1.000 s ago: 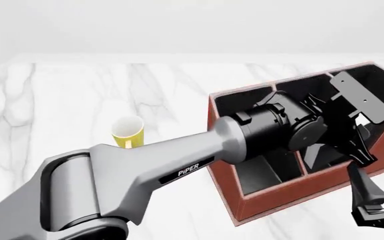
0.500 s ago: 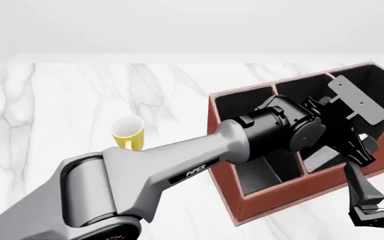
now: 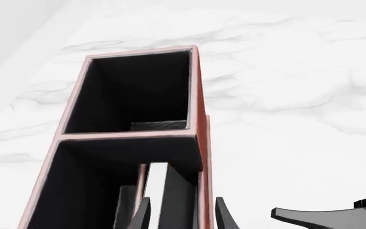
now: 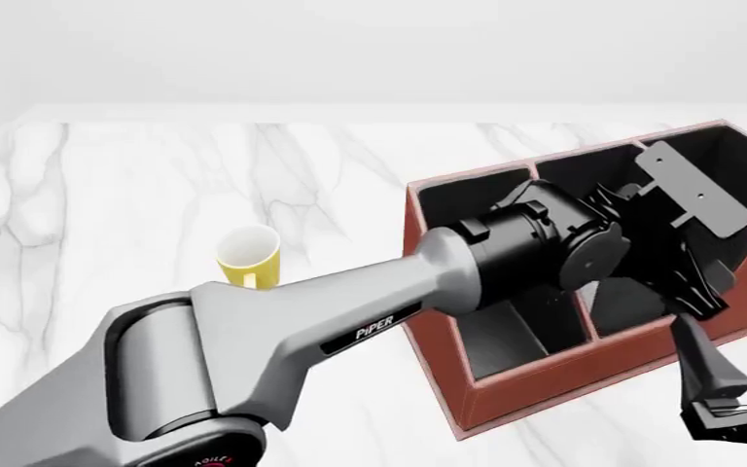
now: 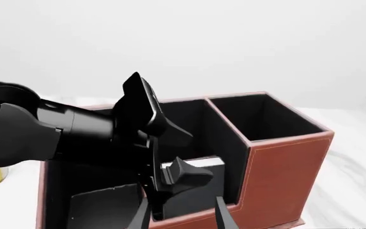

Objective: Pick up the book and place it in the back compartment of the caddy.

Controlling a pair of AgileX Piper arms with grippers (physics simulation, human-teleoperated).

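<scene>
Front view: left arm reaches across the marble table (image 4: 114,195) into the reddish-brown caddy (image 4: 529,384), w/ the left gripper (image 4: 692,292) down inside the box near its low wall. Jaws there are mostly hidden by the wrist, so the gap can't be read from this cam.

Left wrist view: book (image 3: 164,193) stands upright betw. the two finger tips (image 3: 139,217), white page edge facing the cam, black cover beside it. Fingers sit close on either side of it and look clamped on it, though actual pad contact is below the frame edge. Book is inside a black-lined cell, w/ a thin divider (image 3: 126,137) ahead of the jaws and another cell beyond that.

Right wrist view: same book (image 5: 192,183) shows as a dark slab w/ pale top edge, in the left gripper (image 5: 170,179), sitting in the back compartment (image 5: 199,202) just behind the low wall. Right gripper (image 5: 181,214) hangs outside the caddy, jaws spread apart, nothing betw. them. Yellow mug (image 4: 249,258) stands well apart on the table.
</scene>
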